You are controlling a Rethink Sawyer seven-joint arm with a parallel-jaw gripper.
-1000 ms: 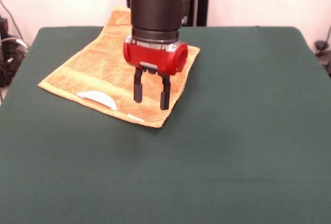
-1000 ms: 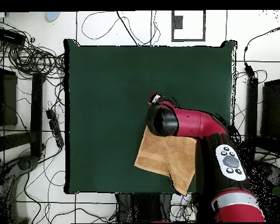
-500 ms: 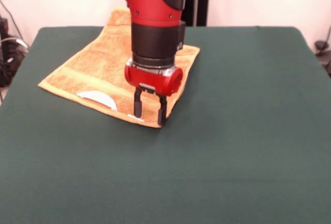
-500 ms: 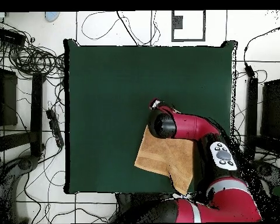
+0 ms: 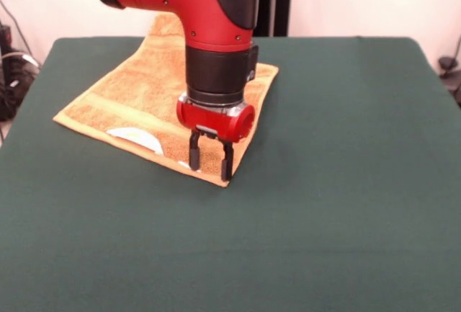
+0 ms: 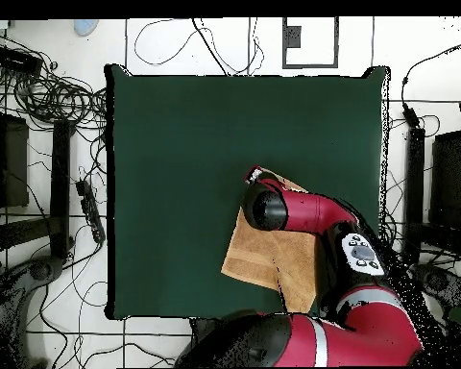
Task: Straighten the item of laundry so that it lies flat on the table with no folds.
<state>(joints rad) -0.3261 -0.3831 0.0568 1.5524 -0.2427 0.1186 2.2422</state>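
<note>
The green table (image 5: 324,204) is bare on the side nearest the front camera. Past that bare part lies the orange-tan towel (image 5: 137,99), and every place here is told from the towel.

The towel's nearest corner points toward the front camera. Right at that corner the gripper (image 5: 211,162) hangs straight down — its two black fingers (image 5: 194,153) are spread fully apart, one right at the corner's tip, the other to the left of it over the towel's near edge. Their tips are down at the cloth, but if they touch it cannot be told. Nothing is pinched between them.

A little to the left of the gripper in the front view, on the towel's near edge, sits a white label (image 5: 137,137), curved like a half moon. A paler woven band (image 5: 115,104) runs across the towel just behind the label.

The towel is not quite flat. It lies mostly spread out, yet its far corner (image 5: 167,22) hangs past the far edge of the table.

Above the gripper rises the arm (image 5: 209,31) — a red cuff, then a black ring, then a thick red bend. It covers the middle of the towel in the front view.

From overhead, the towel (image 6: 268,259) lies near the table's (image 6: 177,144) bottom edge, right of the middle, and the arm (image 6: 316,216) reaches over it from the lower right.
</note>
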